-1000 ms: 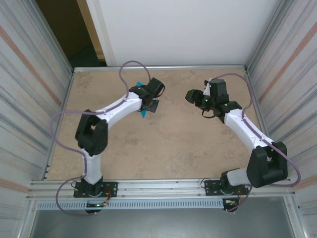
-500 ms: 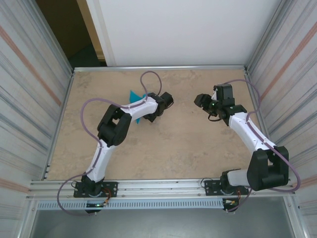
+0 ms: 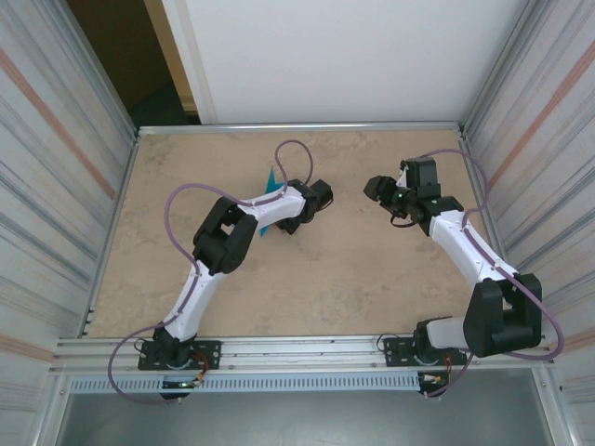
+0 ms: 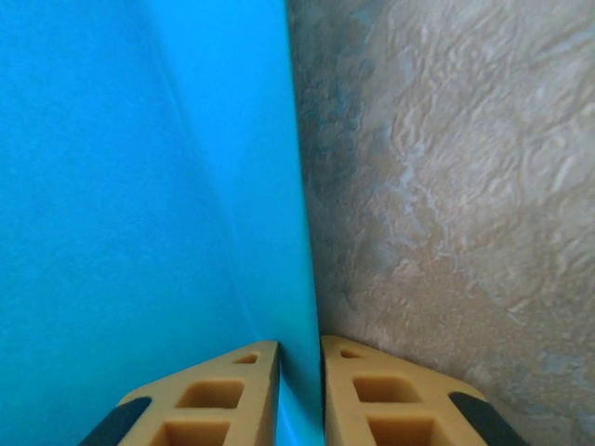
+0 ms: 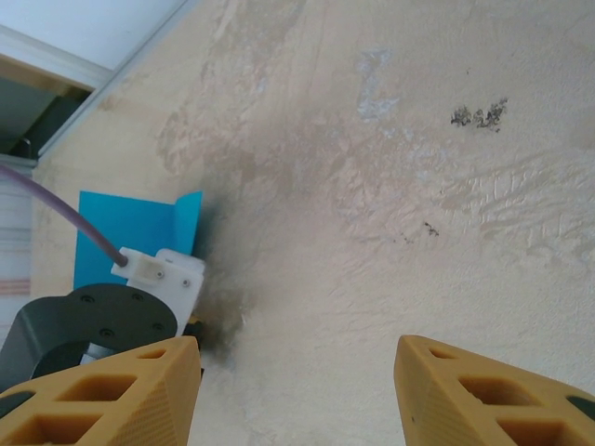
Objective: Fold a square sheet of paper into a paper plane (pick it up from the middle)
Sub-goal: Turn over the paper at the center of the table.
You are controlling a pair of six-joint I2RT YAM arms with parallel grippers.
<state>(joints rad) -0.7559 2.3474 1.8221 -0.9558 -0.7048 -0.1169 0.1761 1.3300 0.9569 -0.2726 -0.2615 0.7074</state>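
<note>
Side walls (image 3: 56,186): we see pale, striped curtain-like fabric closing in both sides; a plain white back panel (image 3: 325,56) stands behind.
Worktop (image 3: 325,279): beige and mottled; it carries both arms at its near edge; in the right wrist view we note a few dark specks (image 5: 479,114) on it.
Left arm (image 3: 223,242): it reaches forward and bends to the right, its wrist low over the worktop left of centre, towards the far side; a purple cable (image 3: 175,200) loops along it.
Right arm (image 3: 465,246): it reaches from the right towards the middle, its wrist turned to face the left arm; the two wrists are well apart.
Sheet of paper (image 4: 139,186): teal-blue and creased; it sits left of centre on the far half of the worktop, partly under the left arm's wrist; from the left wrist it covers the left half of the view, with one straight edge against the bare worktop.
Right gripper (image 5: 297,390): jaws wide apart with nothing between them; it hangs above bare worktop and looks across at the paper.
Left gripper (image 4: 299,348): jaws narrow, a slim gap between them; the paper's edge runs into that gap; we cannot tell whether the pads press it.
</note>
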